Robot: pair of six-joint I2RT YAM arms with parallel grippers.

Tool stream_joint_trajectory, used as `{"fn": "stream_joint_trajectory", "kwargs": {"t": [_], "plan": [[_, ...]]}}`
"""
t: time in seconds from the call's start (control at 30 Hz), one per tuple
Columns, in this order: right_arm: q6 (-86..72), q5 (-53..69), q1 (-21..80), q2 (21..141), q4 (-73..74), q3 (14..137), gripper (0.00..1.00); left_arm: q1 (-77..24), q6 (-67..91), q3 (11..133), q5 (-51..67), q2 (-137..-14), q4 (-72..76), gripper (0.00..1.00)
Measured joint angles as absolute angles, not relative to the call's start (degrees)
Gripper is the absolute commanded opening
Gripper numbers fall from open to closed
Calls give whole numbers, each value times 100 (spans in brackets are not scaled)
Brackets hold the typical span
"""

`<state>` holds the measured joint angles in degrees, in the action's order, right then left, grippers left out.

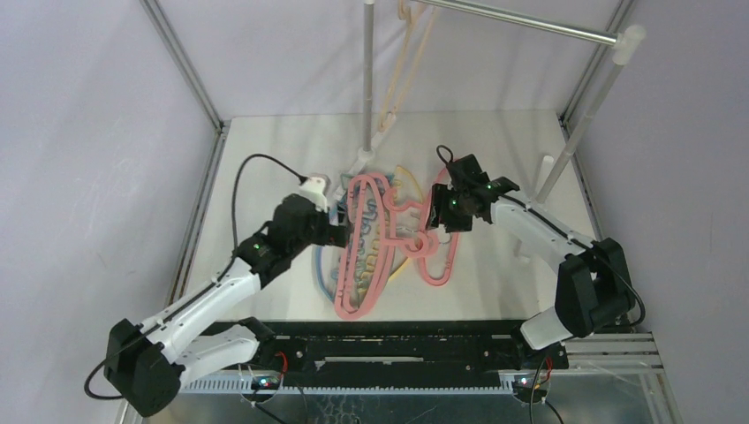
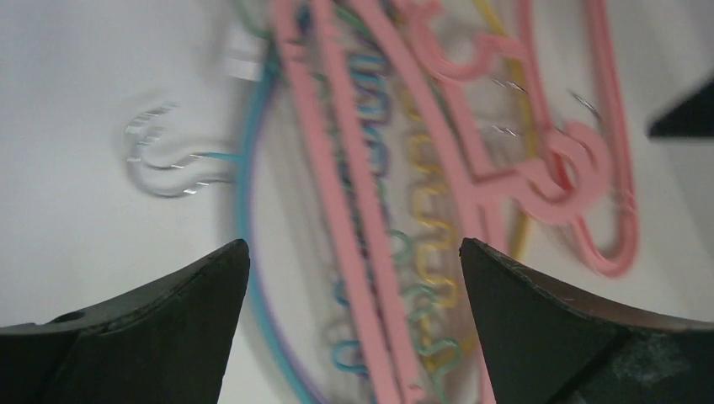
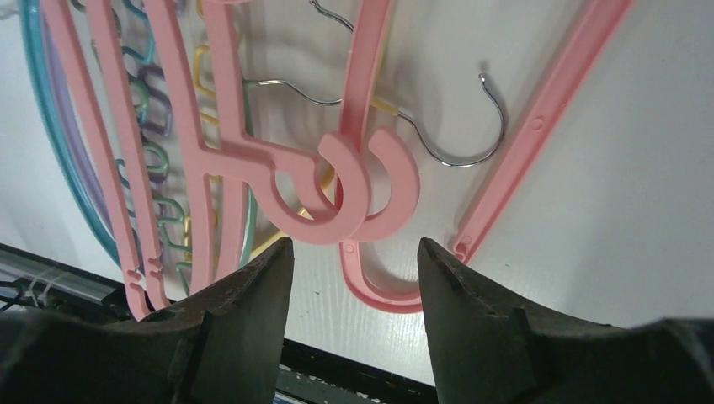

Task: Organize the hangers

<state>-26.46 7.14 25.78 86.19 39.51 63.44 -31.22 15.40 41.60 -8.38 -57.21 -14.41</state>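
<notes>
Right wrist: hangers (image 3: 223,143) lie just beyond the right gripper (image 3: 354,246), half-open and empty.

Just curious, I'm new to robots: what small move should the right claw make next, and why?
Probably lower the right claw and close on the overlapping pink hooks: its jaws stand open right by them, holding nothing, and the hangers lie tangled on the table.

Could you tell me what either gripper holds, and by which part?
Nothing: both the left gripper and right gripper have open jaws over the thin pink plastic hangers.
</notes>
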Motion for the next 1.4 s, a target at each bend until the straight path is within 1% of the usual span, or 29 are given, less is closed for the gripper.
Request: {"fn": "stream_joint_trajectory", "kwargs": {"t": [0.03, 0.2, 0.37, 0.57, 0.67, 0.83, 0.87, 0.97, 1.0, 1.03, 1.1, 1.2, 1.3, 1.33, 1.4], "plan": [[-2646, 711, 2554, 8571, 3924, 6329, 63, -3409, 1638, 4128, -869, -5721, -1433, 99], [-2650, 742, 2447, 8232, 3756, 6158, 63, -4716, 2132, 4060, -1295, -6010, -1463, 87], [-2698, 854, 2091, 8016, 3658, 5863, 62, -5614, 2609, 4062, -1758, -6755, -1490, 84], [-2731, 1028, 1664, 7883, 3653, 5780, 61, -5795, 2823, 4062, -2056, -7408, -1424, 79], [-2733, 1087, 1649, 7782, 3647, 5780, 61, -5795, 2823, 4062, -2176, -7743, -1236, 79], [-2731, 1151, 1645, 7690, 3651, 5778, 61, -5795, 2797, 4082, -2231, -8335, -1004, 73], [-2729, 1157, 1638, 7682, 3656, 5778, 61, -5795, 2799, 4086, -2231, -8409, -934, 69], [-2716, 1168, 1586, 7655, 3667, 5767, 60, -5795, 2812, 4134, -2213, -8573, -777, 43], [-2716, 1168, 1564, 7647, 3662, 5749, 61, -5795, 2801, 4136, -2241, -8613, -744, 36], [-2714, 1173, 1533, 7629, 3667, 5721, 60, -5782, 2792, 4136, -2265, -8630, -729, 33], [-2714, 1173, 1496, 7607, 3667, 5666, 60, -5743, 2810, 4136, -2272, -8635, -679, 31], [-2714, 1179, 1470, 7603, 3675, 5607, 59, -5767, 2840, 4136, -2213, -8635, -672, 21], [-2714, 1199, 1463, 7603, 3673, 5601, 59, -5776, 2853, 4136, -2206, -8582, -755, 4], [-2714, 1201, 1463, 7601, 3673, 5601, 59, -5776, 2851, 4136, -2209, -8530, -823, 1], [-2714, 1197, 1463, 7596, 3671, 5599, 59, -5776, 2847, 4174, -2217, -8333, -1122, 0]]}}
